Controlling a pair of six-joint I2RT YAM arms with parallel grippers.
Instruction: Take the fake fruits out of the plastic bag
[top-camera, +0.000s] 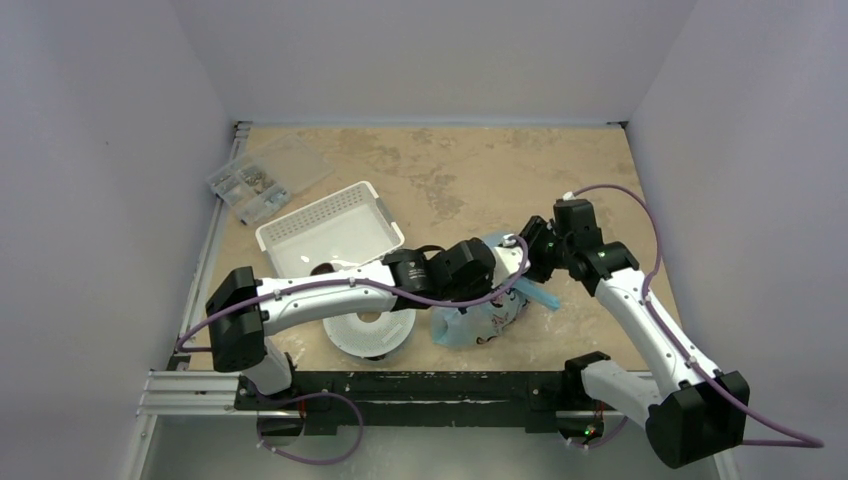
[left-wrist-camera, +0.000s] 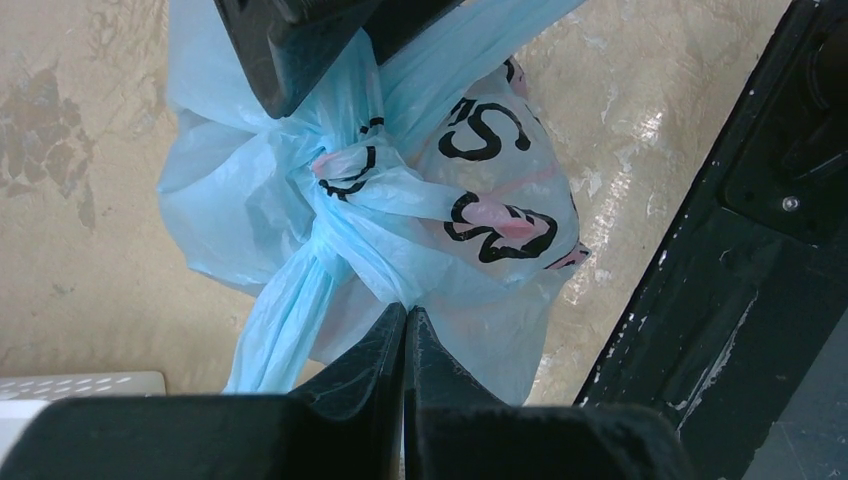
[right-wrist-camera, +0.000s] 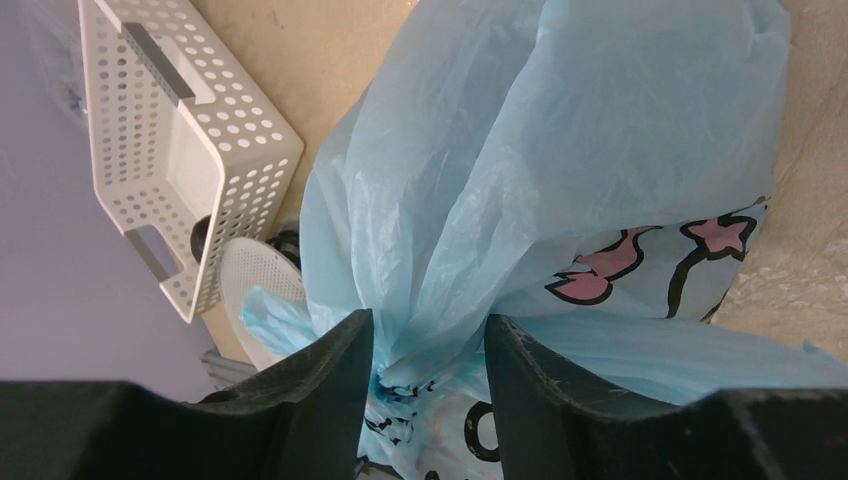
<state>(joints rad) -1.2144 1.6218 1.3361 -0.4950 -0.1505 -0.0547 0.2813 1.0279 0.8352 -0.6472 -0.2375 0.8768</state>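
The plastic bag (top-camera: 482, 316) is light blue with pink and black print and lies knotted near the table's front edge. It also shows in the left wrist view (left-wrist-camera: 250, 200) and the right wrist view (right-wrist-camera: 560, 150). My left gripper (top-camera: 487, 272) (left-wrist-camera: 405, 312) is shut, its tips pinching a thin fold of film just below the knot. My right gripper (top-camera: 530, 250) (right-wrist-camera: 428, 345) stands over the bag, its jaws closing on the bunched neck between them. The fake fruits are hidden inside the bag.
A white slotted basket (top-camera: 330, 225) (right-wrist-camera: 170, 130) sits left of the bag, with a small dark thing (top-camera: 322, 268) at its near edge. A round white perforated disc (top-camera: 368, 335) lies in front of it. A clear compartment box (top-camera: 265, 178) is far left. The black base rail (left-wrist-camera: 700, 300) runs close by.
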